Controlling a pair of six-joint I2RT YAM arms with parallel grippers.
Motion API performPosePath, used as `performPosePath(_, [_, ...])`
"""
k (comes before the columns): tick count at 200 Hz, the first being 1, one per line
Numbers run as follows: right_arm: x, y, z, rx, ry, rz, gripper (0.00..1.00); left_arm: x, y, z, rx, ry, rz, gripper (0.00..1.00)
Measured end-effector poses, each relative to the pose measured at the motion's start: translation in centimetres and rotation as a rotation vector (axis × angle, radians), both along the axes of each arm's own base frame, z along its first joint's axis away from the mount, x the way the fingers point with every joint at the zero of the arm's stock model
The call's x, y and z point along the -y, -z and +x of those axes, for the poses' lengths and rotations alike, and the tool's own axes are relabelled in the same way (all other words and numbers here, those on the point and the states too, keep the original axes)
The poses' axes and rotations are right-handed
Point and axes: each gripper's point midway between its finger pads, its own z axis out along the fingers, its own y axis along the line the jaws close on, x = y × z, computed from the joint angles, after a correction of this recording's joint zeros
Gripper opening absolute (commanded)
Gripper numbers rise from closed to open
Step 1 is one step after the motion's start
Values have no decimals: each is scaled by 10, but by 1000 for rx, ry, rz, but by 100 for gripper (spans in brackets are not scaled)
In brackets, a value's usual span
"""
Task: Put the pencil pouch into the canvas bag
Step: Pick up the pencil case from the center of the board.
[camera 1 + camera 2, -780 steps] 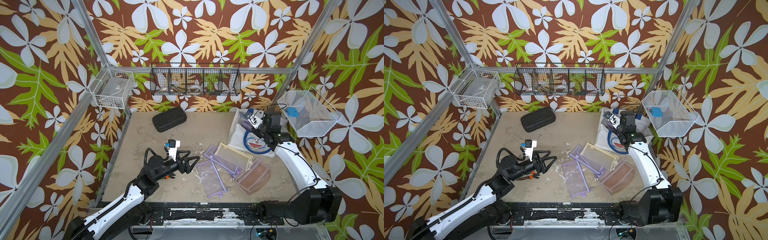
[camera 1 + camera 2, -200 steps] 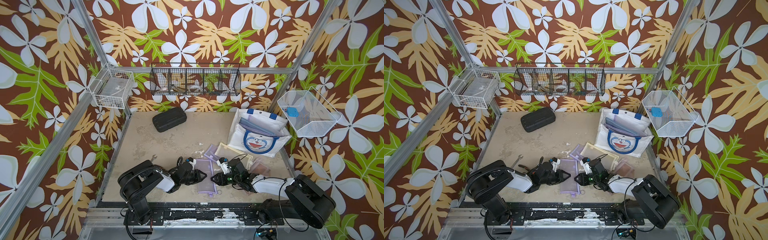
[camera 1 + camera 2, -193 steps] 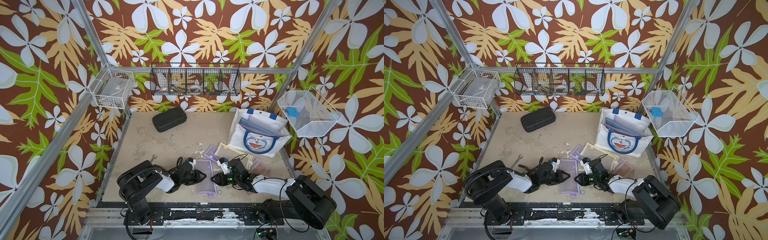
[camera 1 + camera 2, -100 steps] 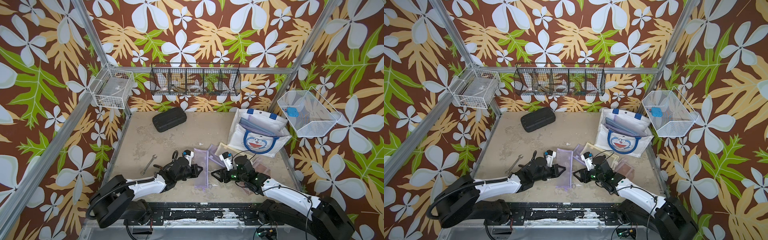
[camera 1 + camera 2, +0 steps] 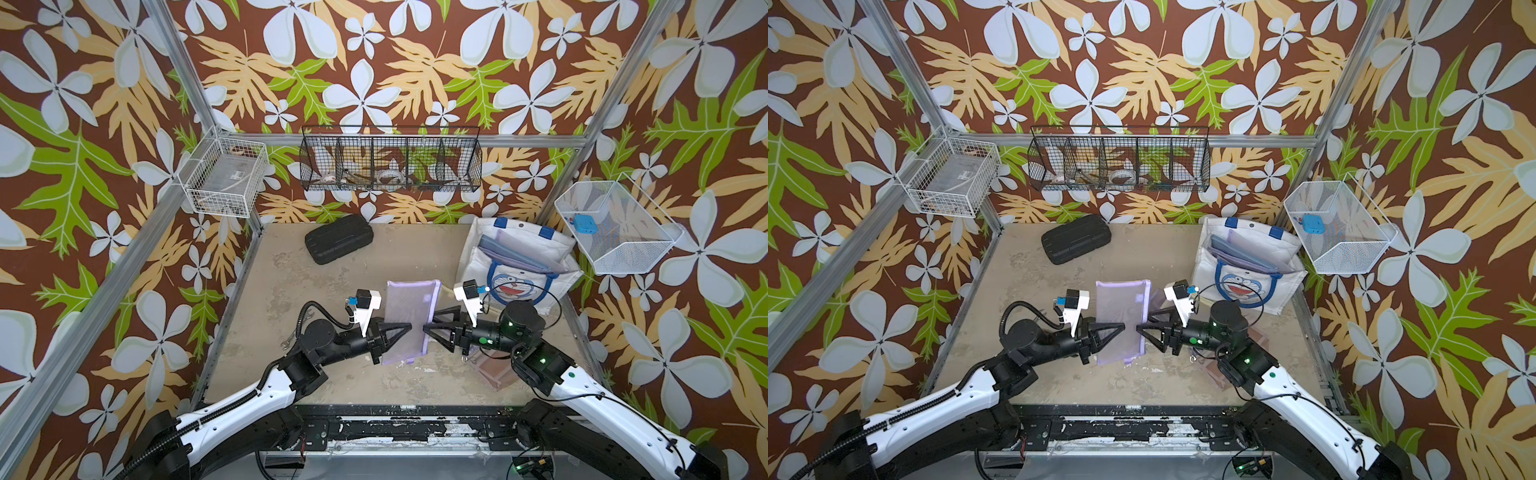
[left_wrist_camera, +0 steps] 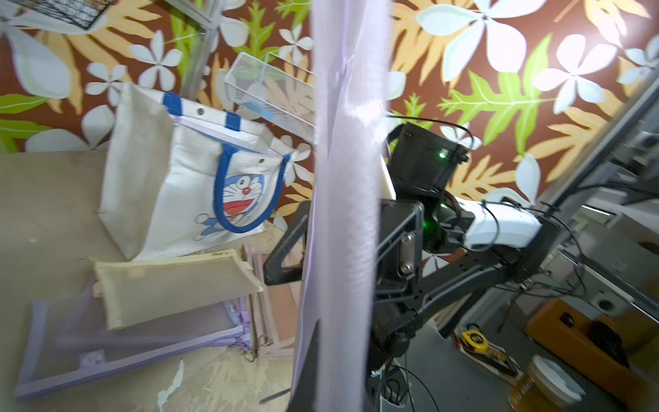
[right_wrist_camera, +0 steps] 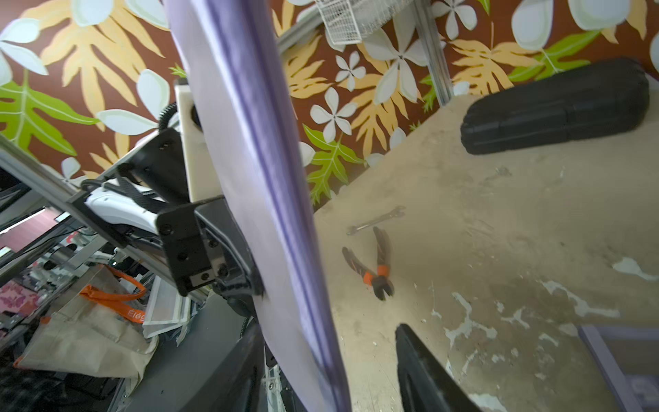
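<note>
Moved: lilac mesh zip pencil pouch (image 5: 411,299), earlier flat on the table (image 5: 316,286), now raised upright. Left gripper (image 5: 408,327): clamped on the pouch's side. Right gripper (image 5: 426,328): jaws parted at the opposite edge. White cartoon-cat canvas bag (image 5: 473,266) with blue handles: stands beyond the right gripper, pouch outside it.

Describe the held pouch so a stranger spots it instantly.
Find the white cartoon-cat canvas bag at the back right of the table. In front of it, the left gripper pinches a lilac mesh pencil pouch. It alone hangs upright; the other pouches lie flat.
</note>
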Motion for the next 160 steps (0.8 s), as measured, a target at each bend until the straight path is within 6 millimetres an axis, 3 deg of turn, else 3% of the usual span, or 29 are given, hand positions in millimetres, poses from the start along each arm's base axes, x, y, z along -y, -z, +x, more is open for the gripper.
performPosePath(19, [0, -19, -9, 70, -45, 30, 53, 4, -4, -12, 18, 78, -19, 0])
performPosePath(51, [-2, -28, -20, 118, -102, 42, 9, 6, -7, -22, 24, 143, -42, 0])
performPosePath(61, [-2, -28, -22, 126, -114, 39, 0, 7, -6, -23, 24, 153, -42, 0])
performPosePath(68, [-2, -28, -22, 128, -115, 36, 0, 8, -6, -22, 24, 154, -42, 0])
performPosePath(77, [-2, -30, -23, 136, -114, 33, 0, 9, -5, -21, 23, 155, -41, 15])
performPosePath(95, [1, -37, -23, 156, -104, 25, 0, 11, -6, -16, 16, 143, -36, 74])
performPosePath(106, [3, -46, -20, 179, -70, 15, 0, 11, -6, -8, -1, 106, -28, 93])
performPosePath(113, [6, -54, -14, 200, -34, 3, 0, 10, -4, 1, -19, 66, -18, 99])
performPosePath(126, [11, -72, 2, 236, 65, -39, 0, 5, -1, 22, -53, -32, 0, 100])
performPosePath(160, [40, -119, 75, 335, 430, -271, 0, -37, 31, 91, -193, -365, 100, 100])
